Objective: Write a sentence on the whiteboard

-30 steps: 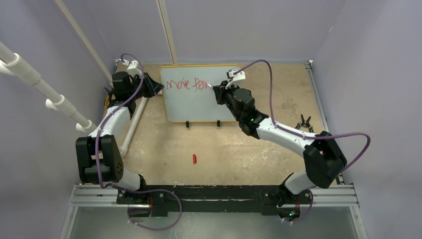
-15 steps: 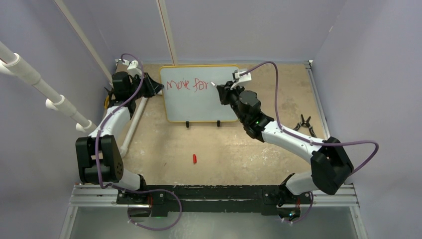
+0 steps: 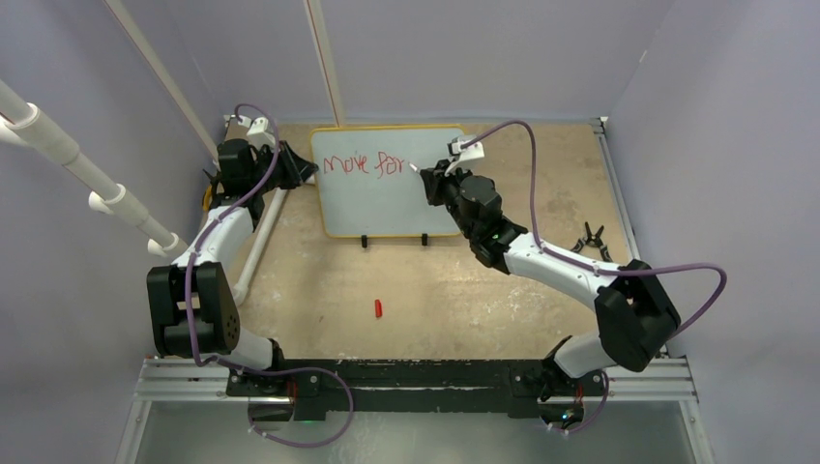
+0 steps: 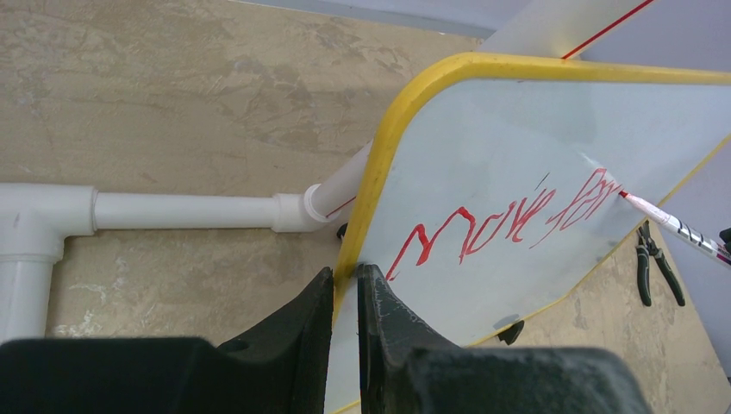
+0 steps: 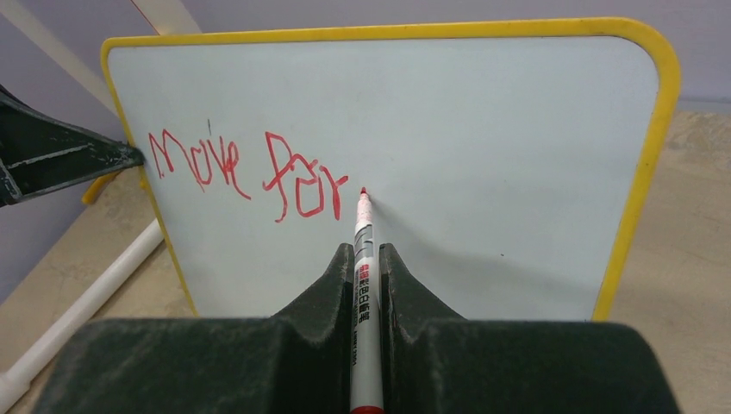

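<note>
Right wrist view: right gripper (image 5: 366,259) clamped on marker (image 5: 363,220), tip beside sentence (image 5: 250,172) "Move for". Left wrist view: left gripper (image 4: 346,280) pinching whiteboard (image 4: 483,129) frame. Top view alone: small red object (image 3: 378,308).

The site was a robotics laboratory cell: plain lavender panels (image 3: 483,58) enclosed a worn tabletop (image 3: 454,300), with an aluminium rail (image 3: 184,384) and white PVC piping (image 3: 58,145).

- Small whiteboard (image 3: 387,208): white face, rounded corners, thin yellow frame, two black feet, standing at the far side of the tabletop (image 3: 445,290).
- Red handwritten lettering (image 3: 363,163) across its upper left reads "Move for".
</note>
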Action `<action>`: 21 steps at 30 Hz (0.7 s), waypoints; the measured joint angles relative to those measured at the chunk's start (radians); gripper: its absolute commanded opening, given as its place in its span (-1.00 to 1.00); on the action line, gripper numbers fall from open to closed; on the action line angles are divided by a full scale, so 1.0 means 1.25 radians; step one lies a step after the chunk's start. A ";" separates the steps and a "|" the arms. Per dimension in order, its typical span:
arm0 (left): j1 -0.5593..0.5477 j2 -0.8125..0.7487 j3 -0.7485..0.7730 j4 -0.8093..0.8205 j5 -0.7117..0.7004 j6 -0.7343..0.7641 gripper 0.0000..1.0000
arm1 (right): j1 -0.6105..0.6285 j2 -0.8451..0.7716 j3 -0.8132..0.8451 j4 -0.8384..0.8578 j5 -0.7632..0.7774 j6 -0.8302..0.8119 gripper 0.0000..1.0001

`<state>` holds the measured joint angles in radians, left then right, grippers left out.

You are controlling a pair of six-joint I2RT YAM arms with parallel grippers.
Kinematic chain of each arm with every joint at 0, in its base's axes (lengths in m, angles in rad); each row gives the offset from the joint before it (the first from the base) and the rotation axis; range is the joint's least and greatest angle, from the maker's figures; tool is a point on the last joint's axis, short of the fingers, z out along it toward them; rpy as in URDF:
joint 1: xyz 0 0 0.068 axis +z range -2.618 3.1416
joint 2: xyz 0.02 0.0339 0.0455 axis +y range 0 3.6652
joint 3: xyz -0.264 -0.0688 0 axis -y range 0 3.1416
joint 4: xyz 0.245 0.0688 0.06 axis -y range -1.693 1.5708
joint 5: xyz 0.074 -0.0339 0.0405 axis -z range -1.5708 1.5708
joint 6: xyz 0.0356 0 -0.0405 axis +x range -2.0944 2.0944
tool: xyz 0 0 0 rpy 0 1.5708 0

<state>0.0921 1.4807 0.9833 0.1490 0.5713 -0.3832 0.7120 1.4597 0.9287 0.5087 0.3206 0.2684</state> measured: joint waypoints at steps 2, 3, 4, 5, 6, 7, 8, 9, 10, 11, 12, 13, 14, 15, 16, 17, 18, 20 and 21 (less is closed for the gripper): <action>0.000 0.000 0.000 0.000 0.000 0.000 -0.70 | 0.000 0.001 0.000 0.000 -0.001 0.000 -1.00; 0.000 0.000 0.000 0.000 0.000 0.000 -0.70 | 0.000 0.001 0.000 0.000 -0.001 0.000 -1.00; 0.000 0.000 0.000 0.000 0.000 0.000 -0.70 | 0.000 0.001 0.000 0.000 -0.002 0.000 -1.00; 0.000 0.000 0.000 0.000 -0.001 0.000 -0.70 | 0.000 0.001 0.000 0.001 -0.004 0.000 -1.00; 0.000 0.000 0.000 0.000 -0.001 0.000 -0.70 | 0.000 0.002 0.000 0.002 -0.007 -0.001 -1.00; 0.000 0.000 0.000 0.000 -0.001 0.000 -0.70 | 0.000 0.003 0.000 0.004 -0.012 -0.002 -1.00; 0.000 0.000 0.000 0.000 -0.001 0.000 -0.70 | -0.001 0.005 0.000 0.006 -0.018 -0.003 -1.00; 0.000 0.000 0.000 0.000 0.000 0.000 -0.70 | -0.001 0.006 0.000 0.007 -0.021 -0.004 -1.00; 0.000 0.000 0.000 0.000 0.000 0.000 -0.70 | -0.001 0.008 0.000 0.007 -0.026 -0.006 -1.00; 0.000 0.000 0.000 0.000 0.000 0.000 -0.70 | -0.001 0.009 0.000 0.009 -0.029 -0.009 -1.00; 0.000 0.000 0.000 0.000 0.000 0.000 -0.70 | -0.001 0.011 0.000 0.010 -0.034 -0.013 -1.00; 0.000 0.000 0.000 0.000 0.000 0.000 -0.70 | -0.001 0.013 0.000 0.013 -0.038 -0.016 -1.00; 0.000 0.000 0.000 0.000 -0.001 0.000 -0.70 | -0.001 0.016 0.000 0.016 -0.041 -0.019 -1.00; 0.000 0.000 0.000 0.000 -0.001 0.000 -0.70 | -0.001 0.018 0.000 0.018 -0.043 -0.019 -1.00; 0.000 0.000 0.000 0.000 -0.001 0.000 -0.70 | -0.001 0.019 0.000 0.019 -0.044 -0.020 -1.00; 0.000 0.000 0.000 0.000 -0.001 0.000 -0.70 | -0.001 0.019 0.000 0.020 -0.046 -0.021 -1.00; 0.000 0.000 0.000 0.000 -0.001 0.000 -0.70 | -0.001 0.019 0.000 0.020 -0.046 -0.021 -1.00; 0.000 0.000 0.000 0.000 -0.001 0.000 -0.70 | -0.001 0.019 0.000 0.020 -0.046 -0.021 -1.00; 0.000 0.000 0.000 0.000 -0.001 0.000 -0.70 | -0.001 0.019 0.000 0.020 -0.046 -0.021 -1.00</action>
<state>0.0921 1.4807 0.9833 0.1490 0.5705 -0.3832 0.7113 1.4837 0.9287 0.5335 0.2626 0.2424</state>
